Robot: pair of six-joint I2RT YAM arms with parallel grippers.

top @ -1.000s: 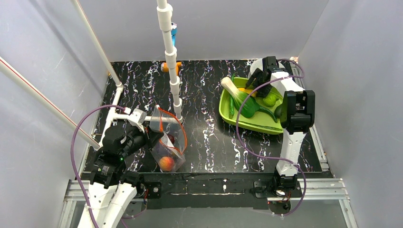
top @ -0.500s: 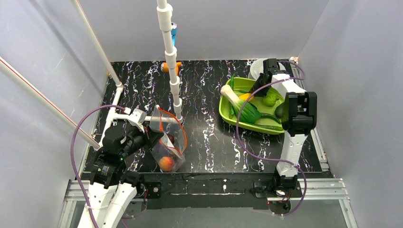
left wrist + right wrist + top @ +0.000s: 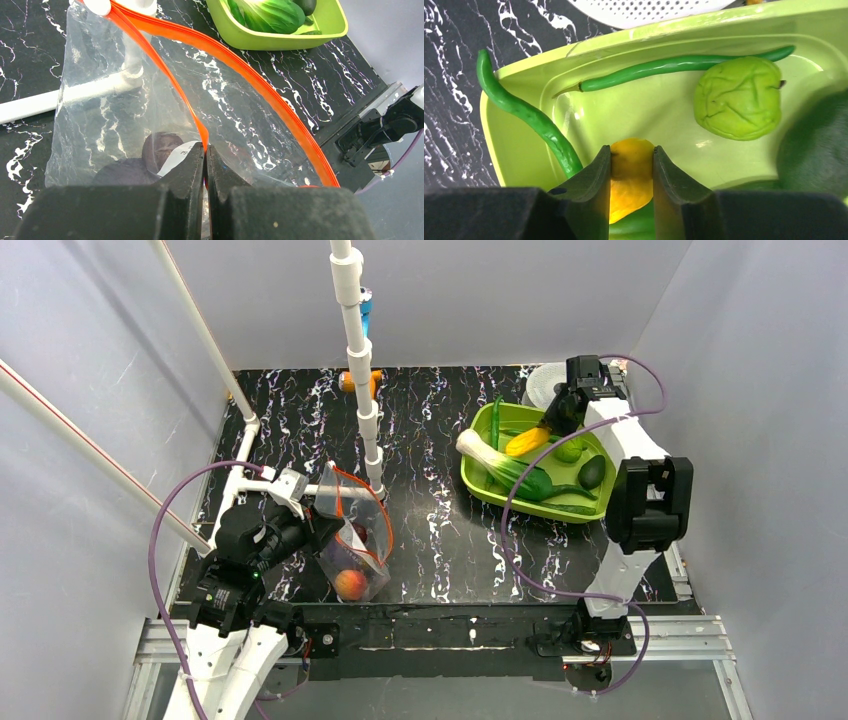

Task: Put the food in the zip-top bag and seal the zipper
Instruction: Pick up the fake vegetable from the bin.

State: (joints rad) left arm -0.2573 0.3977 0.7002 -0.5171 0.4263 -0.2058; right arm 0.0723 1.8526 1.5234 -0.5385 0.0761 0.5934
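The clear zip-top bag (image 3: 352, 545) stands open at the near left, a white pipe behind it. My left gripper (image 3: 205, 148) is shut on the near side of its red-orange zipper (image 3: 240, 65). An orange-red peach (image 3: 349, 584) and a dark plum (image 3: 160, 145) lie inside. My right gripper (image 3: 631, 148) is shut on the yellow piece (image 3: 629, 190), held over the lime-green tray (image 3: 478, 480). In the tray lie a light green leafy ball (image 3: 738, 97), a dark avocado (image 3: 592, 471) and green pods (image 3: 524, 110).
A white-stemmed green vegetable (image 3: 505, 468) lies across the tray. A white perforated dish (image 3: 649, 7) sits behind the tray. A white pipe frame (image 3: 360, 370) rises from the table's middle, with an orange object (image 3: 347, 381) at its far side. Grey walls close in on three sides.
My right gripper closed on the yellow piece and drew back toward the far right with it. The left arm and the bag have not moved.
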